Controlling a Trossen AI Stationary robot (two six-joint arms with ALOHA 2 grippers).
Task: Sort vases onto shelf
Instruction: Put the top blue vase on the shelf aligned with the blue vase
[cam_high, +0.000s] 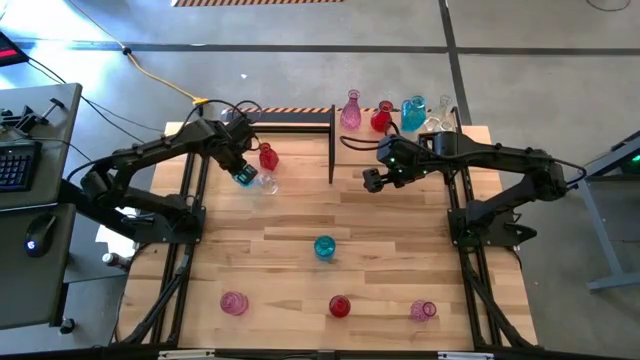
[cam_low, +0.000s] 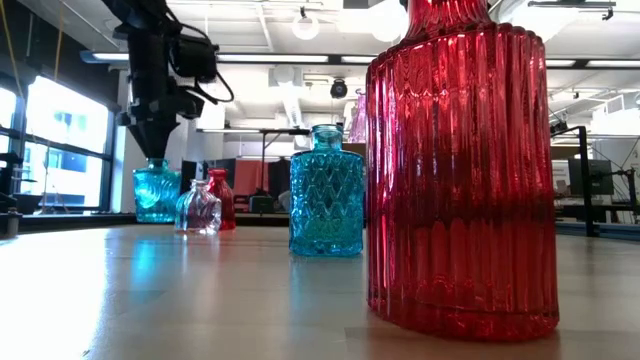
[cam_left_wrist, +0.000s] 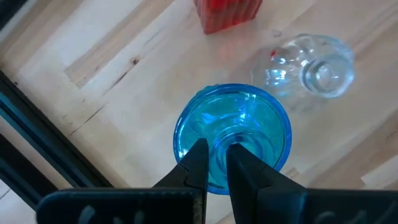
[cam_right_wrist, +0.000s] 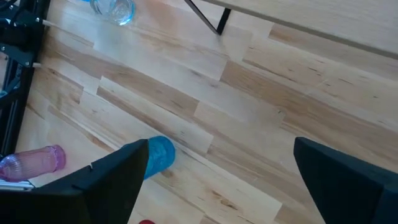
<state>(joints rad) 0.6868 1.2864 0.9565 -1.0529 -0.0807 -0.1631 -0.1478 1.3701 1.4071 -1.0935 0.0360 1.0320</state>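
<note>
Overhead, we note the left gripper (cam_high: 243, 172) pinching a turquoise vase (cam_high: 245, 178), a red vase (cam_high: 268, 156) and a clear vase (cam_high: 266, 182) just beside it; the right gripper (cam_high: 372, 180) hangs spread and empty below the shelf (cam_high: 300, 122); four vases (cam_high: 395, 113) stand grouped behind it.

Low view: same pinch at the turquoise neck (cam_low: 156, 162).

Left wrist: fingers (cam_left_wrist: 198, 163) clamped on its rim.

Right wrist: jaws wide, nothing between; a blue vase (cam_right_wrist: 158, 155) lies beyond.

We judge sorting partway; six remain loose.

High view looks straight down; low view sits at tabletop (cam_low: 150, 300) level; perhaps both share the middle turquoise vase (cam_high: 324, 246)
</note>
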